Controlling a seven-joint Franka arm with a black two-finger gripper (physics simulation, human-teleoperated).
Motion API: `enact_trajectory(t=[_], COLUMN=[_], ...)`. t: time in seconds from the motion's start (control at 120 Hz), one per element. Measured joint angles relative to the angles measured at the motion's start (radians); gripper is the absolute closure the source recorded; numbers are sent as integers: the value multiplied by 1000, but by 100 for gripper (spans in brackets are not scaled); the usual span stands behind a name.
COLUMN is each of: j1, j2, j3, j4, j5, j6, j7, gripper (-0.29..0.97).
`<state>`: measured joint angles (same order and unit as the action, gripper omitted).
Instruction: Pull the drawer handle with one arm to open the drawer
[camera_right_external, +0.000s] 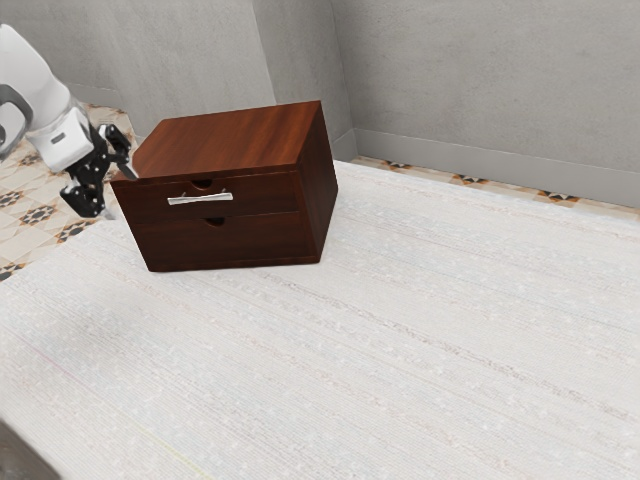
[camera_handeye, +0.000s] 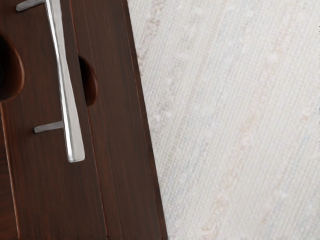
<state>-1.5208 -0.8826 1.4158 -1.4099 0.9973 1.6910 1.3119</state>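
- One tool (camera_right_external: 100, 172) to report on: its black fingers stand apart at the exterior view's left, just beside the cabinet's near left corner, and they have hold of nothing.
- My arm comes in from the upper left of that view, with the white wrist sitting above and behind the fingers.
- The handle (camera_right_external: 200, 198) (camera_handeye: 65, 85) is a slim silver bar. It lies level across the upper drawer front (camera_right_external: 265, 190), left of that front's middle, and is carried on two short posts.
- The tool is near the handle's left end but apart from it; I see no contact.
- The cabinet (camera_right_external: 240, 140) (camera_handeye: 120, 150) is dark reddish wood with two drawer fronts stacked one over the other. It sits on the pale, woven-looking worktop (camera_right_external: 400, 330) (camera_handeye: 235, 125), toward its far left.
- The lower drawer front (camera_right_external: 240, 240) carries no bar, only a small scooped notch at its top edge. A like notch sits just above the handle.
- Through the wrist camera I look straight at the cabinet's front: the bar runs along the dark wood with a rounded recess on either side of it, and the worktop lies beyond the wood's edge.
- I cannot tell whether the upper drawer is drawn out at all; its front looks about level with the one below.
- A patterned tile floor (camera_right_external: 30, 200) shows behind my arm, and grey walls (camera_right_external: 480, 70) rise behind the cabinet.
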Motion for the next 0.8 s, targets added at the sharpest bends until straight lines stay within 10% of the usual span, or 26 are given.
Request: enact_trajectory(t=[0.8], j1=[-156], j2=[-2], j3=[125], j4=[5], j5=[-1], j6=[123], j7=[52], gripper=[20])
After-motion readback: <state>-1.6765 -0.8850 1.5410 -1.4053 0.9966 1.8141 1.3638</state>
